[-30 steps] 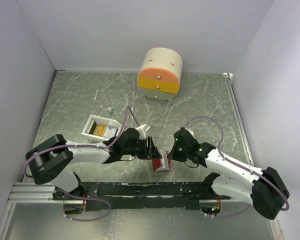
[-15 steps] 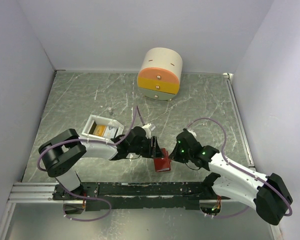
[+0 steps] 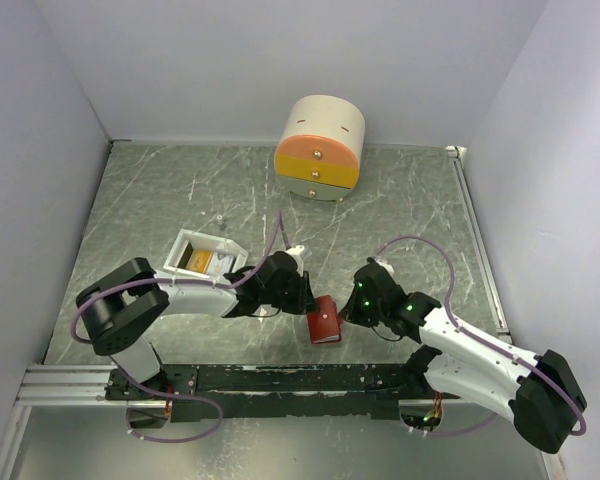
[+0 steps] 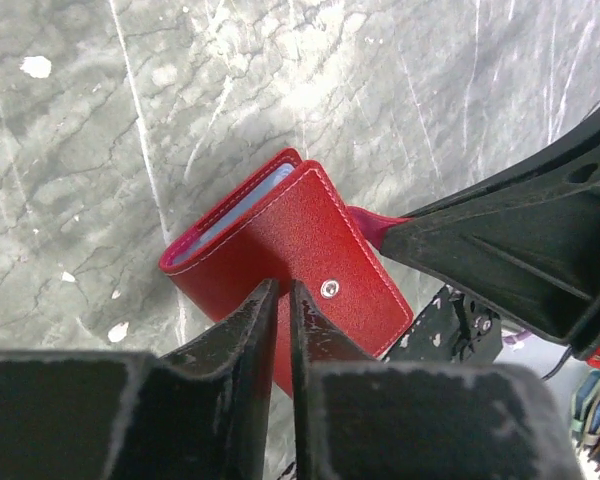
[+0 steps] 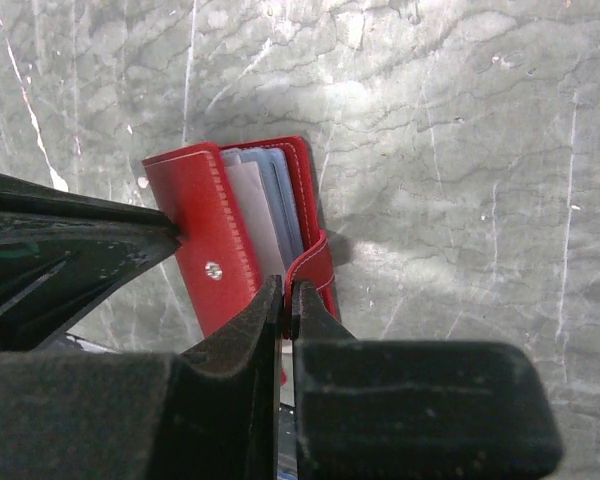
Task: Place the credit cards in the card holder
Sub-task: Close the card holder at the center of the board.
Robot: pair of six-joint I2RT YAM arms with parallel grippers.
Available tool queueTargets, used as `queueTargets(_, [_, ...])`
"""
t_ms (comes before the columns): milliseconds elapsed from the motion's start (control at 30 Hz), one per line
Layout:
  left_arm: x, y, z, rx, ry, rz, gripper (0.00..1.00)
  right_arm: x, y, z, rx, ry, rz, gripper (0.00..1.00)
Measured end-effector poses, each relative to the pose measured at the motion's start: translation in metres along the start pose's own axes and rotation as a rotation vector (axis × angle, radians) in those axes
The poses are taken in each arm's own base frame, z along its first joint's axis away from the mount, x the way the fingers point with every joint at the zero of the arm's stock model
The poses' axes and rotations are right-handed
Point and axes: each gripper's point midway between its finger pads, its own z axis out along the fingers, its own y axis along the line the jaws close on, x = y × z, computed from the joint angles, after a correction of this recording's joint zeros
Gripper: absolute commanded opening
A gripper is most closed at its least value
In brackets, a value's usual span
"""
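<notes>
The red card holder (image 3: 323, 321) sits near the table's front edge, between my two grippers. In the left wrist view its snap cover (image 4: 310, 235) faces up. In the right wrist view it is partly open (image 5: 195, 215), showing pale-blue sleeves (image 5: 280, 205). My left gripper (image 3: 302, 298) is shut against the cover's face. My right gripper (image 3: 348, 308) is shut on the red strap tab (image 5: 312, 265). An orange-gold credit card (image 3: 192, 260) lies in the white tray (image 3: 179, 243); the other cards are hard to make out.
The round cream-and-orange drawer box (image 3: 320, 147) stands at the back centre. The white tray is just behind my left arm. A black rail (image 3: 280, 378) runs along the front edge just below the holder.
The holder has folded further, so less of its pale inside shows from above. Both grippers have stayed on it and shifted slightly; the left arm's elbow has swung right.
</notes>
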Motion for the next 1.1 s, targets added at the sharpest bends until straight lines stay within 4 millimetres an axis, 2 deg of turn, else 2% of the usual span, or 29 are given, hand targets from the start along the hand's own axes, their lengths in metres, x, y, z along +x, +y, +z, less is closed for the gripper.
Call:
queueTargets(133, [0.006,0.000,0.008,-0.013,0.028,0.033,0.15,-0.001,0.003,-0.002,-0.003,0.008,-0.020,0.12])
queueTargets(267, [0.011,-0.002,0.017,-0.036,0.058,0.070,0.16,-0.003,0.008,-0.004,-0.013,0.021,-0.044,0.27])
queueTargets(333, [0.011,-0.002,0.018,-0.041,0.058,0.077,0.17,-0.004,0.010,-0.006,-0.017,0.022,-0.055,0.28])
queueTargets(600, [0.012,0.001,0.020,-0.050,0.058,0.078,0.17,-0.012,0.020,-0.016,-0.044,0.000,-0.065,0.29])
queueTargets(767, [0.012,0.001,0.020,-0.052,0.057,0.079,0.17,-0.017,0.012,-0.021,-0.017,-0.029,-0.025,0.17])
queueTargets(900, [0.012,0.001,0.020,-0.054,0.055,0.080,0.18,-0.023,0.002,-0.020,0.016,-0.052,0.019,0.19])
queueTargets(1100, [0.012,0.001,0.020,-0.054,0.054,0.080,0.18,-0.020,-0.011,-0.013,0.066,-0.042,0.052,0.19])
